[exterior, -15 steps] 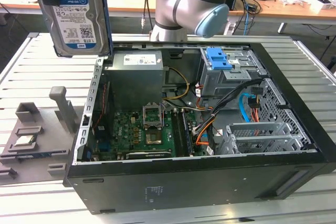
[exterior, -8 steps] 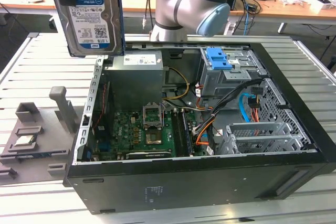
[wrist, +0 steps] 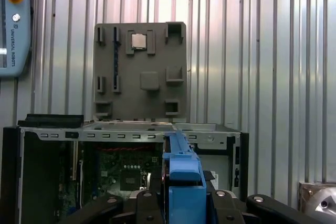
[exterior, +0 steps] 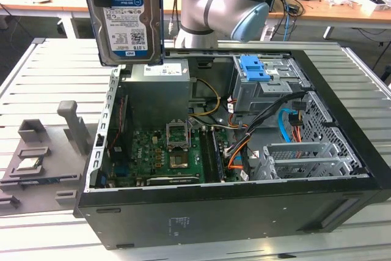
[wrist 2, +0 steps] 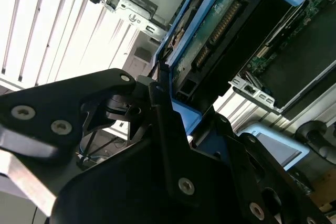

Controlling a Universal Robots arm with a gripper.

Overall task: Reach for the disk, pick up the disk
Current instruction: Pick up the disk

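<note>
Slatted metal table (exterior: 55, 71), open computer case (exterior: 244, 212) on it | disk (exterior: 125, 19) held upright in the air over the case's far corner, at the exterior view's left, label facing the camera | tool (wrist: 184, 202) clamped on disk's blue-framed edge | grey fixture tray (exterior: 46, 151) beside case

In the first wrist view I see the flat silver-grey disk (wrist: 181, 174) edge-on in its blue plastic frame. It is clamped between the black metal fingers (wrist: 227, 209) of the gripper (wrist: 182, 203). Beyond it lies the open black computer case (wrist: 11, 171), its green motherboard (wrist: 118, 169) exposed. Past the case, a grey plastic fixture plate (wrist: 149, 82) rests on the slatted metal table (wrist: 273, 51). One pocket holds a small square silver chip (wrist: 139, 40).
</note>
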